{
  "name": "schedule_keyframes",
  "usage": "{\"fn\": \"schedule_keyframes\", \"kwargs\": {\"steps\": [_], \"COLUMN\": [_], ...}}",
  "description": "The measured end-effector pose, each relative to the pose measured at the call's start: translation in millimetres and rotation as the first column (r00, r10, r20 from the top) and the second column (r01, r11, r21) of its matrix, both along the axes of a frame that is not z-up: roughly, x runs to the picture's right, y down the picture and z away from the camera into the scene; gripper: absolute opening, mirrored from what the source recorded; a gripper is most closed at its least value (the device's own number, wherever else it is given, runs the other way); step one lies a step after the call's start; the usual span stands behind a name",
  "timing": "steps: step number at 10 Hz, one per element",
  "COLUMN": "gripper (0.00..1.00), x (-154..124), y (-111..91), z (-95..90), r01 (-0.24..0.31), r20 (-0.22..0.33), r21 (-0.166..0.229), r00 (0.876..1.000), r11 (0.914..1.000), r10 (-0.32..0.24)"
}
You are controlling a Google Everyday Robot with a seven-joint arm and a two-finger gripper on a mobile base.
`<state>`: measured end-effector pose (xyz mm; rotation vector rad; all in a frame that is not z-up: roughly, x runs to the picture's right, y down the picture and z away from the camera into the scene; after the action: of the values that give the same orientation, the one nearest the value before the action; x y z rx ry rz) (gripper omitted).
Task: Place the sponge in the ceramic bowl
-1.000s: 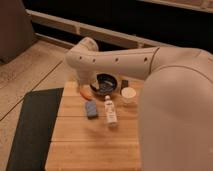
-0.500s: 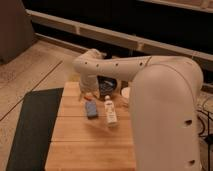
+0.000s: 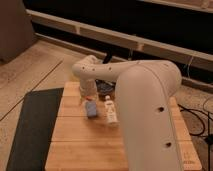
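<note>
The sponge (image 3: 91, 110) is a small blue-grey block lying on the wooden table (image 3: 80, 142), left of the white bottle. My gripper (image 3: 88, 98) hangs from the white arm's wrist directly above and just behind the sponge, very close to it. The lower half of the ceramic bowl (image 3: 104, 85) shows below the arm, which hides the rest.
A white bottle (image 3: 111, 111) lies just right of the sponge. My bulky white arm (image 3: 145, 105) covers the table's right half. A black mat (image 3: 30, 125) lies on the floor to the left, and cables (image 3: 197, 117) trail on the right.
The arm has swung forward and its wrist has dropped towards the sponge. It now covers part of the bowl, the pale cup and the small orange item.
</note>
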<state>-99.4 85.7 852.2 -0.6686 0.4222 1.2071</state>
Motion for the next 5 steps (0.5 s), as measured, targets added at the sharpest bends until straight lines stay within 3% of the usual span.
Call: {"fn": "schedule_keyframes", "kwargs": {"steps": [5], "gripper": [0.65], "x": [11], "y": [23], "z": [25.6], "r01": [0.044], "r20": [-0.028], "r21": [-0.072], "r00": [0.999], "r11": [0.9964], "r10": [-0.046]}}
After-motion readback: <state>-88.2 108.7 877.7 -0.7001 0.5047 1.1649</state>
